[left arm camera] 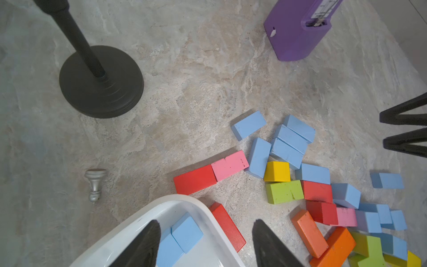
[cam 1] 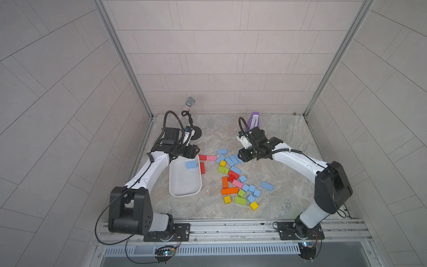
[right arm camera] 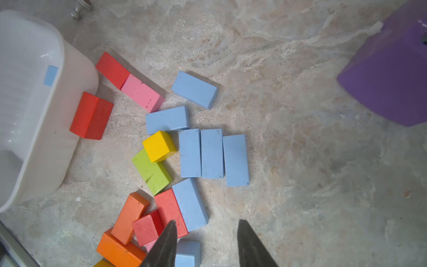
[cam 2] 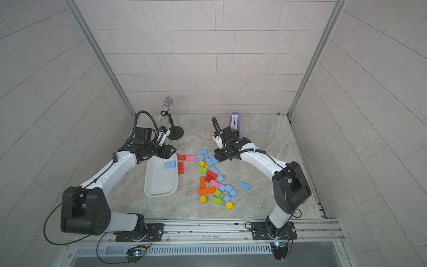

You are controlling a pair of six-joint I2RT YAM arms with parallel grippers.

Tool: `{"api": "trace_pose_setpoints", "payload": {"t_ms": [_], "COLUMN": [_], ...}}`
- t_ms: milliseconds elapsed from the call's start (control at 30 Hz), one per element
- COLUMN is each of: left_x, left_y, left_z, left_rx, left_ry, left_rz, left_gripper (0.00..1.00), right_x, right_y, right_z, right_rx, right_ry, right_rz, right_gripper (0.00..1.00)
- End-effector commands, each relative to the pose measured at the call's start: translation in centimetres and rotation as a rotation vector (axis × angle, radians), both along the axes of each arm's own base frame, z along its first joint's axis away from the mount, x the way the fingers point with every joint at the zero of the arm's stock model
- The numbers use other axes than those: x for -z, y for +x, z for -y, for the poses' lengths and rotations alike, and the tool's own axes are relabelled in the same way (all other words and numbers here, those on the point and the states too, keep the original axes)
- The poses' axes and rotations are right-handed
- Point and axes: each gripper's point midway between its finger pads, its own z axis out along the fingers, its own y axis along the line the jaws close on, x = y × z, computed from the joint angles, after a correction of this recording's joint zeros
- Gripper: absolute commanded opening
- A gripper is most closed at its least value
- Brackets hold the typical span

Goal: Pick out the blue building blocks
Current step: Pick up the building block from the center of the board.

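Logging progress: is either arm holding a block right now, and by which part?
Nothing is held: left gripper, jaws open above the white tray rim; right gripper, jaws open over the blue building blocks.

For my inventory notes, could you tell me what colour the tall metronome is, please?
The tall wedge-shaped metronome is purple, clearest in the left wrist view.

A robot lab cell: tile-print panels (cam 1: pixel 219 57) and aluminium posts (cam 1: pixel 123 57) enclose a stone-look bench (cam 1: pixel 288 129); a rail (cam 1: pixel 231 227) at 6 o'clock carries 2 arms (cam 1: pixel 152 166).
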Motion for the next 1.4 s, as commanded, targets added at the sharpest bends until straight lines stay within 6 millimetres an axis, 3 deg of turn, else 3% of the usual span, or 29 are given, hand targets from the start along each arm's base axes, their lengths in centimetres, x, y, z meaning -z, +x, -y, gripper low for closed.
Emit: {"api": "trace_pose_setpoints", "payload": {"t_ms": [0,167,367,567,833,967,1167,1367], "left_x": [-1.8,-1.7,-1.5,-0.8,0.6,0.4,0.4,0.1], "left_y": [1.2,1.0,0.5,0.0,0.1,0.0,-0.1,-0.2], "left_z": [-0.6,-0.4,-0.6,-0.7,-1.2,-1.1,-1.2,-1.0], "left_rx": [-0.061,-0.023,0.001,0.018,0.024,0.028,0.029,0.033], "left_ry": [-0.060,-0.033,-0.001,0.015,0.059,0.057,0.061,0.055], "left_rz": [0.067,0.063,0.043,0.018,-0.004,0.004,0.005,0.016], "left_gripper": [0.68,0.68,0.68,0.68,0.68,0.68,0.68,0.68], "right_x": [0.8,1.6,3.9,4.7,5.5,6.3,7.5,8.4], "right_y": [0.5,3.2,4.0,1.4,-4.3,-6.6,-8.7,-9.0], "right_z": [0.5,-0.9,1.0,3.4,1.8,1.2,0.5,0.2], "right_rx": [-0.066,-0.086,-0.051,-0.013,0.002,0.027,0.033,0.038], "right_ry": [-0.105,-0.133,-0.241,-0.265,-0.235,-0.209,-0.227,-0.218], "right_rz": [-0.027,-0.036,-0.129,-0.185,-0.248,-0.304,-0.337,-0.342], "right_gripper": [0.45,0.45,0.41,0.41,0.44,0.45,0.50,0.49]}}
